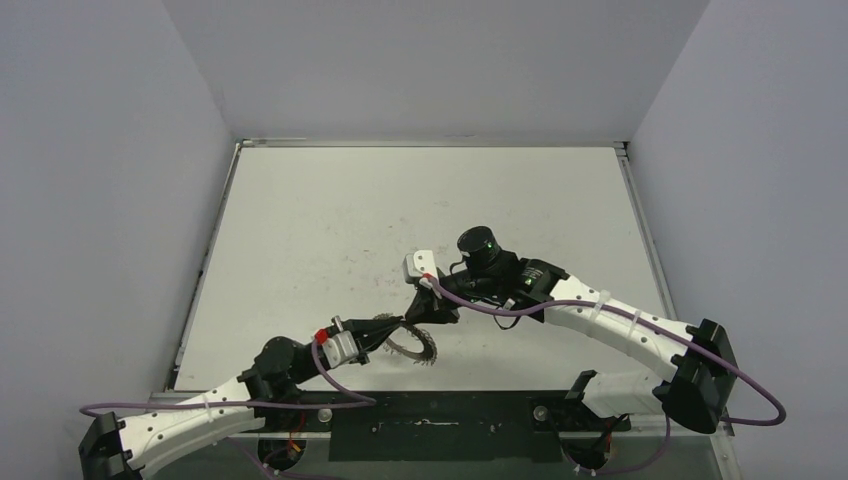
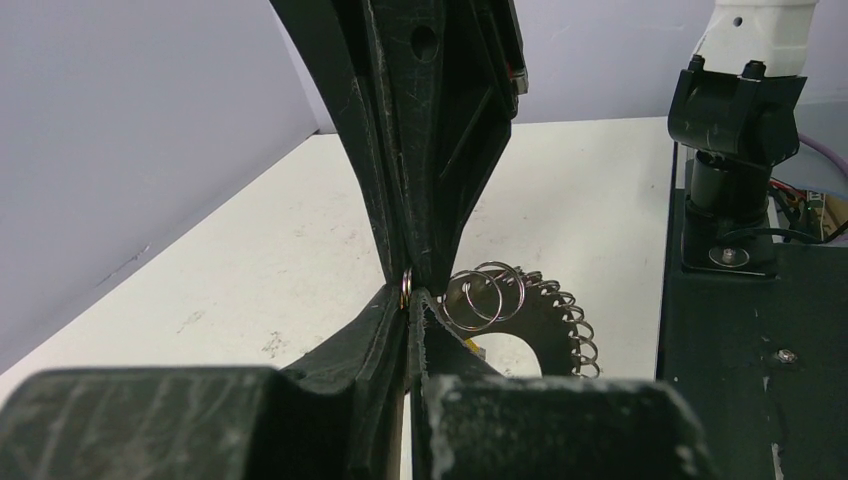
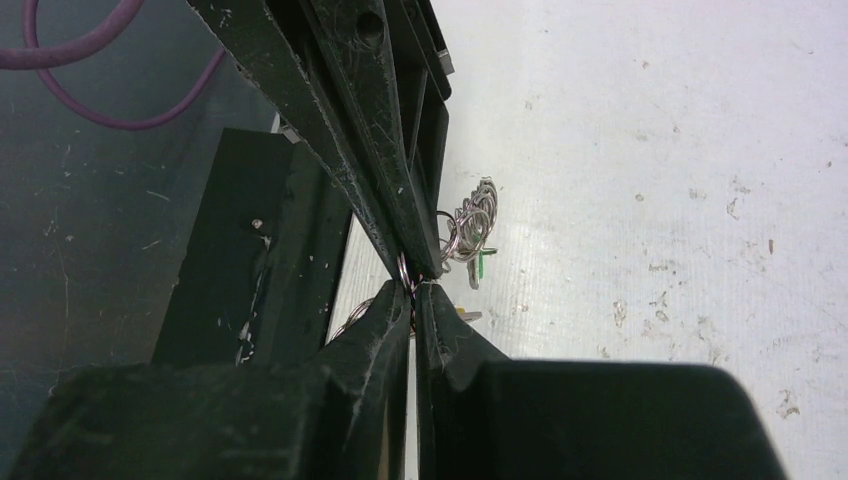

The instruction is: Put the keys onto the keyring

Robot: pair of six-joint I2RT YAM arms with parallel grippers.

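Keyring is held between both arms, near-centre of the surface. Left gripper jaws are clamped on one rim loop. Right gripper jaws are clamped on another loop. Green-headed key is seen among the loops, just beside the right jaws; attachment cannot be told.
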